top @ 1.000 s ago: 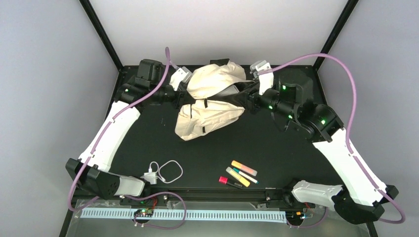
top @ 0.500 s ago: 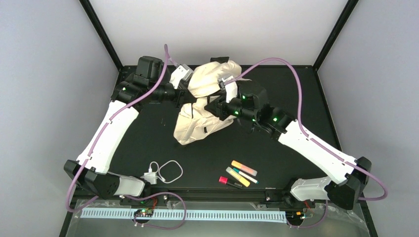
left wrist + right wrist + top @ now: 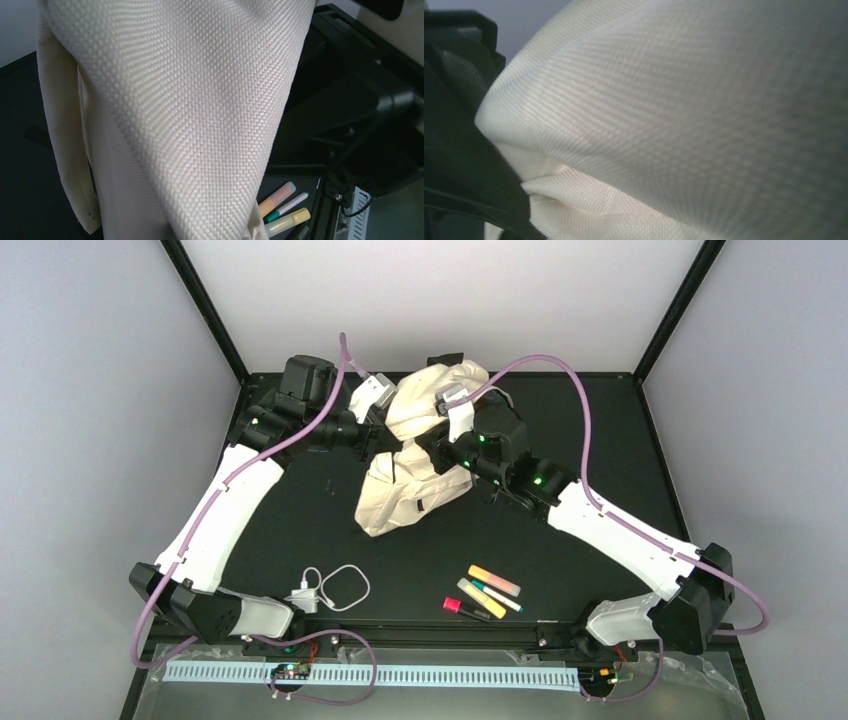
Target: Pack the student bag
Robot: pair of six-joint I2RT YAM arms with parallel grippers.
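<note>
Packing looks barely begun: my left pincer point(image 3: 390, 406) is closed on the bag point(image 3: 405, 498), my right pincer point(image 3: 432, 440) sits against it, whether gripping I cannot tell, and markers point(image 3: 486, 592) and cable point(image 3: 338, 587) lie loose on the table point(image 3: 300, 530).

The student bag point(image 3: 400, 495) lies behind the markers point(image 3: 483, 592), cable point(image 3: 340, 587) front-left

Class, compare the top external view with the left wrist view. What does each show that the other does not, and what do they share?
Only the top external view shows the white charger cable, the left arm and right arm at full length, and the whole crumpled outline of the student bag. Only the left wrist view shows the bag's woven texture close up, hanging as a broad fold. Both show the cream bag and the orange highlighter lying among the other pens.
</note>
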